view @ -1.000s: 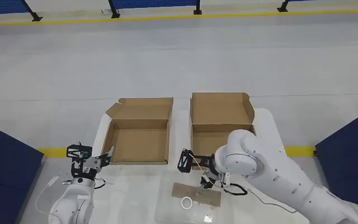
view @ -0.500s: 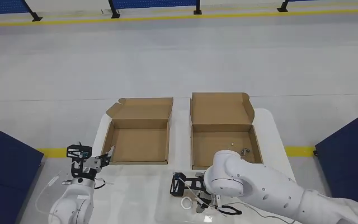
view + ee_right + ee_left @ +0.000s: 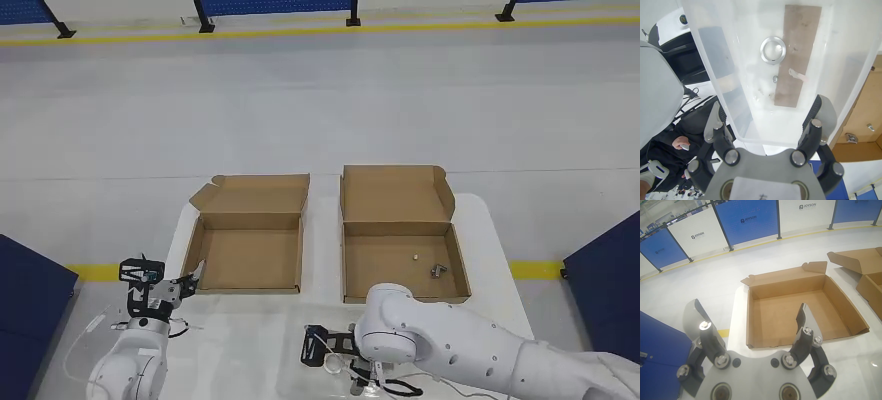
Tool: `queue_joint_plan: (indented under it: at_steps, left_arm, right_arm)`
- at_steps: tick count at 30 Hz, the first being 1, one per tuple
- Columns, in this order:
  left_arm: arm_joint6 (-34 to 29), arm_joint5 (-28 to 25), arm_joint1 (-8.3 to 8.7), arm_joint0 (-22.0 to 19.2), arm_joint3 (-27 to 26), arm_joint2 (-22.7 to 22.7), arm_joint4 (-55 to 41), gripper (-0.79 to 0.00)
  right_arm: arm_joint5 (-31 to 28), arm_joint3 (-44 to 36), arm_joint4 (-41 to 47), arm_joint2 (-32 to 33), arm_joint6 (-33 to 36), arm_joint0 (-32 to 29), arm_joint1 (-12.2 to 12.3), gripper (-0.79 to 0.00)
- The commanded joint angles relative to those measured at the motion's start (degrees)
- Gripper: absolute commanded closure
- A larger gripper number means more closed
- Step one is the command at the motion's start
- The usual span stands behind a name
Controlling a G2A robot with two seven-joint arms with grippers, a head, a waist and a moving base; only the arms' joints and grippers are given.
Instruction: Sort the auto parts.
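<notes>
Right wrist view: my right fingers [image 3: 824, 109] gape wide, empty, above the clear bin [image 3: 848, 56]; my left fingers [image 3: 807, 318] wide, empty.

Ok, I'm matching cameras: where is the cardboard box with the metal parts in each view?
Top view: parts box, the right-hand one.
Left wrist view: parts box past the empty box.
Right wrist view: parts box beside the clear bin.
Landmark: metal bracket inside, top and right wrist views.

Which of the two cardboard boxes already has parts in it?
The right-hand box: small metal parts lie on its floor. The left-hand box is bare inside.
</notes>
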Motion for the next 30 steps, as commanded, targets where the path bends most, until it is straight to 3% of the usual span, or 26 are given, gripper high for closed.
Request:
queue_joint_plan:
  at_steps: [1, 9, 30]
  left_arm:
    - [0.00, 0.00, 0.00, 0.00, 0.00, 0.00, 0.00, -0.785]
    - [0.00, 0.00, 0.00, 0.00, 0.00, 0.00, 0.00, -0.785]
    - [0.00, 0.00, 0.00, 0.00, 0.00, 0.00, 0.00, -0.785]
  right_arm:
    - [0.01, -0.02, 0.03, 0.03, 0.00, -0.01, 0.02, -0.785]
    - [-1.71, 1.27, -2.52, -0.73, -1.48, -0.75, -0.16, -0.785]
    - [0.18, 9.31, -7.11, -3.25, -2.27, -2.55, -3.73, -0.785]
